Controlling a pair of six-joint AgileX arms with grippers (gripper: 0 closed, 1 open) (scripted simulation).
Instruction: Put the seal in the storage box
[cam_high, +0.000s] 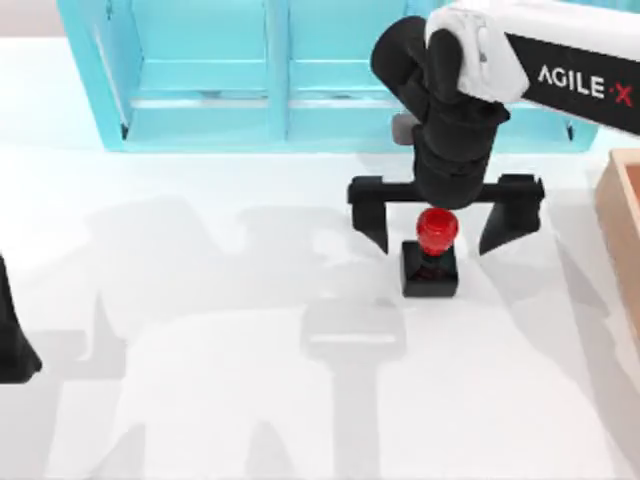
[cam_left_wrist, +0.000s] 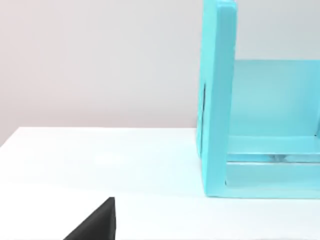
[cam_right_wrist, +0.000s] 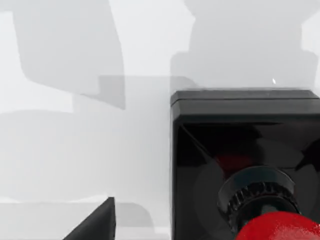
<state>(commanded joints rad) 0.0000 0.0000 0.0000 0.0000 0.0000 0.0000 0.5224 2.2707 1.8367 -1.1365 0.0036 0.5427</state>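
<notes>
The seal (cam_high: 431, 255) stands upright on the white table (cam_high: 200, 330), right of centre and in front of the blue shelf unit (cam_high: 200, 90), its black base on the surface and its red knob pointing up. The right gripper (cam_high: 445, 232) hangs directly over it with its jaws spread wide, one finger on either side of the knob and neither touching it; the right wrist view looks down on the base (cam_right_wrist: 240, 150) from close above. The seal's long axis is vertical, so it lies straight below the gap between the jaws, and a short descent followed by a squeeze on the knob or neck looks like the next step. A brown box (cam_high: 625, 230) sits at the table's right edge, near this arm. The left gripper (cam_high: 12, 340) is parked at the far left edge, well apart; whether its jaws are spread or closed cannot be told.
</notes>
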